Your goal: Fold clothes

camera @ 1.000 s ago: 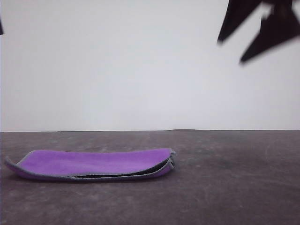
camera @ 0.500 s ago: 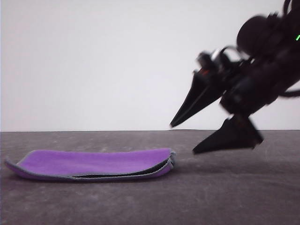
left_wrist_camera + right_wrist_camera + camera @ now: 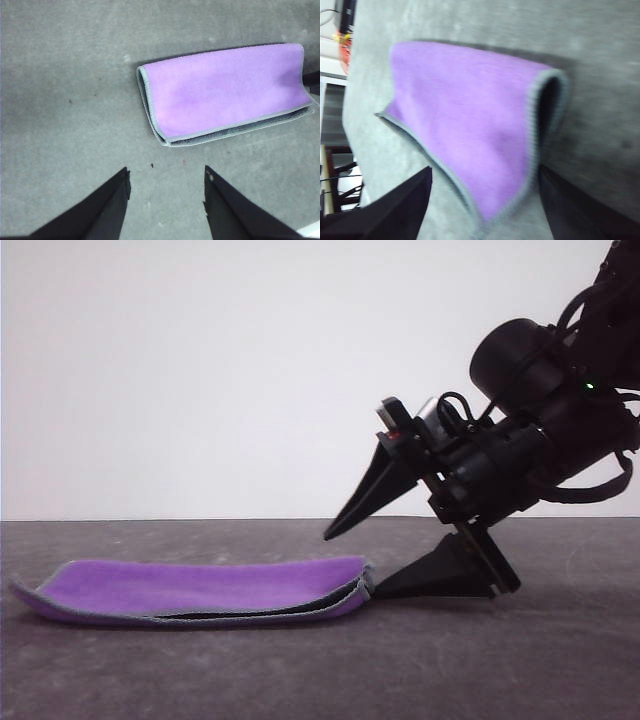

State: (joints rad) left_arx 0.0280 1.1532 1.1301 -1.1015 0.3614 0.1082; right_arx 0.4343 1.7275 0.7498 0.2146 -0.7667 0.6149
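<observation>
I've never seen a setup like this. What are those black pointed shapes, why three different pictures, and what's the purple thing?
The black shapes are a two-armed robot's grippers, its pincer hands. One picture looks forward over the dark grey table; the other two come from cameras on each wrist. The purple thing is a small cloth with light grey edging, folded in half, purple face out. The right gripper is open at the cloth's end, lower finger low beside it. The left gripper is open above the table, apart from the cloth. Nothing is held.

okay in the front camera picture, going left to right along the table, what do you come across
Folded purple cloth → lower fingertip of the right gripper, down at the cloth's right end, jaws open → the bulk of the right arm, rising toward the upper right.
</observation>
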